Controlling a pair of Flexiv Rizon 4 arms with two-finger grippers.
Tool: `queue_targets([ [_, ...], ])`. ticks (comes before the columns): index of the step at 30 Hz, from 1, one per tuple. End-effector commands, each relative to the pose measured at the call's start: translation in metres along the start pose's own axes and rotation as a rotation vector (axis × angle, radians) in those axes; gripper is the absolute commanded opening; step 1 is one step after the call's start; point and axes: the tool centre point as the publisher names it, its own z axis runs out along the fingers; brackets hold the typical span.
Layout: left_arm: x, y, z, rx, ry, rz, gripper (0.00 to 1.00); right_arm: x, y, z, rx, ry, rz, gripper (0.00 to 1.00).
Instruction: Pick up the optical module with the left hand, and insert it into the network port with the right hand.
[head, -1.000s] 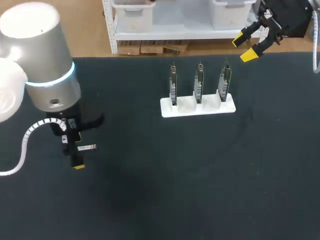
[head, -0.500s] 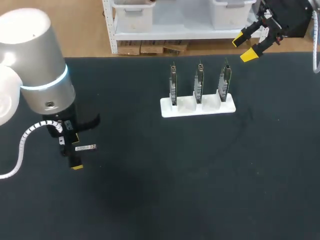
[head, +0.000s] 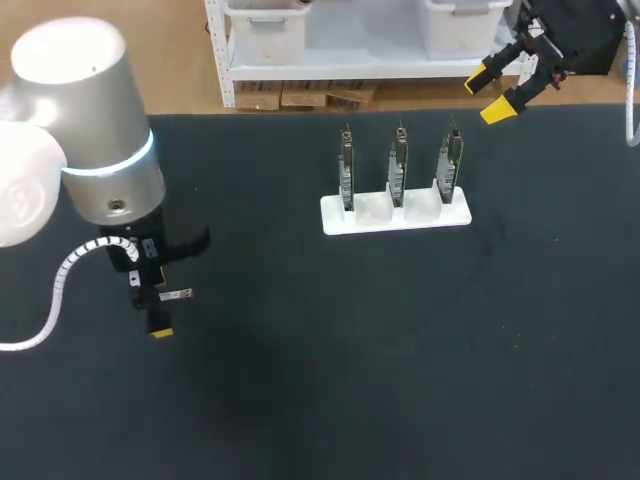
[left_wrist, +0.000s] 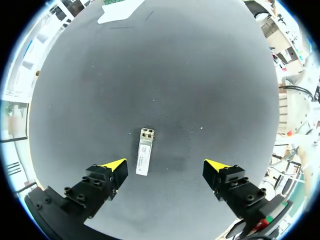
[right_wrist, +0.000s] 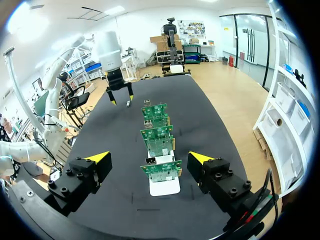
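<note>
The module (left_wrist: 144, 158), a small silver bar, lies flat on the dark tabletop (head: 400, 380) near its left edge, roughly midway between front and back. The left gripper (left_wrist: 165, 165) hangs straight over it with its fingers spread wide. The module sits on the tabletop between them, closer to one finger than the other and touching neither. From the head camera one yellow tip of this gripper shows clearly, just beside the module, and the other only as a thin edge, since the arm's wrist covers the rest. A white rack (head: 395, 213) stands toward the back edge, a little right of the middle, well apart from the module. It holds three green boards (head: 399, 165) upright on edge in a row, side by side and evenly spaced. In the right wrist view the nearest board carries a small metal port (right_wrist: 150, 161) at its upper edge. The right gripper (head: 490, 98) is held high over the back right corner, well apart from the rack. Its fingers are wide apart with nothing between them, and they point along the row of boards.
</note>
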Motion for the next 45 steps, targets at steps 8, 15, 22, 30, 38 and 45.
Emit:
queue_targets([
  [8,-0.003,0.005,0.007,0.012,0.020,-0.007,1.00,0.000,0.002,0.000,0.005,-0.001,-0.001,1.00],
  [15,-0.002,0.006,0.007,0.006,0.030,-0.012,1.00,0.000,0.002,0.000,0.005,-0.001,-0.001,1.00],
  [22,-0.002,0.006,0.009,0.007,0.029,-0.014,0.99,0.000,0.002,0.000,0.005,-0.001,-0.001,1.00],
  [30,0.000,0.007,0.012,0.009,0.020,-0.028,0.00,0.000,0.002,0.000,0.005,-0.001,-0.001,1.00],
  [38,0.001,0.006,0.015,0.026,0.008,-0.042,0.00,0.000,0.002,0.000,0.005,-0.001,-0.001,1.00],
  [45,0.003,0.004,0.016,0.039,0.000,-0.055,0.00,0.000,0.002,0.000,0.005,-0.001,-0.001,1.00],
])
